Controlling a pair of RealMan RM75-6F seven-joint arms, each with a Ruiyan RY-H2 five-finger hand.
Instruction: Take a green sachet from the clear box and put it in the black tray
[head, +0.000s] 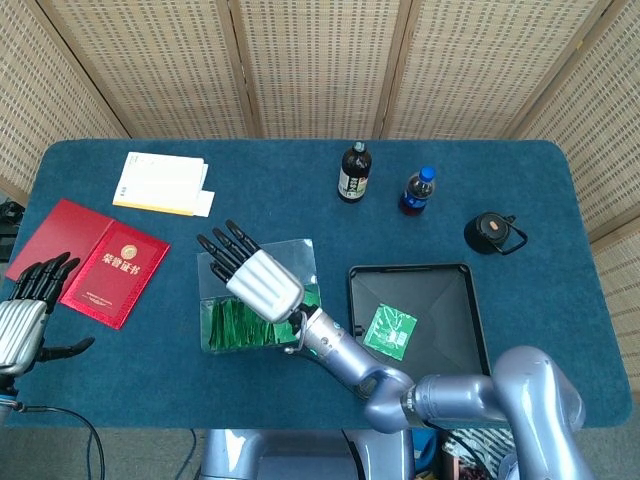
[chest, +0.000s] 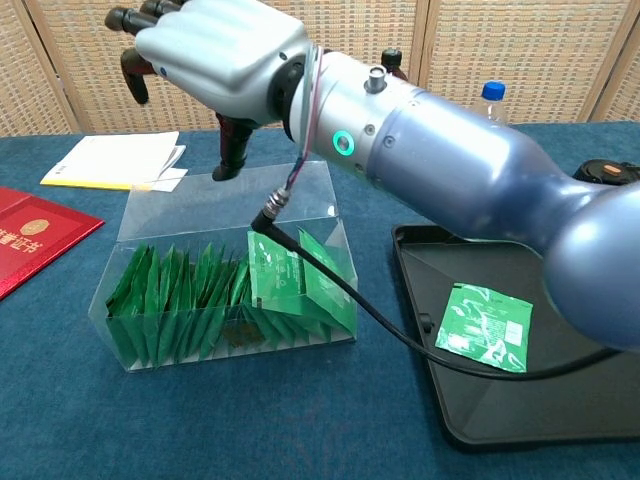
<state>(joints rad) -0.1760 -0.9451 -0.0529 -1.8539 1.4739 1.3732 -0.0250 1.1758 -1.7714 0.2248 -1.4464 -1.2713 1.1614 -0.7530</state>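
Observation:
The clear box (chest: 145, 212) (head: 217, 262) stands mid-table, filled with several upright green sachets (chest: 190, 300) (head: 235, 322). My right hand (chest: 215, 55) (head: 255, 275) hovers above the box with fingers spread, holding nothing. The black tray (head: 455, 300) (chest: 410, 250) lies to the right of the box, and one green sachet (head: 390, 330) (chest: 485, 327) lies flat in it. My left hand (head: 25, 315) hovers open at the table's left edge, far from the box.
A red booklet (head: 90, 262) and a yellow-white pad (head: 160, 183) lie at the left. A dark bottle (head: 352, 172), a blue-capped bottle (head: 417, 190) and a black lidded cup (head: 492, 232) stand behind the tray.

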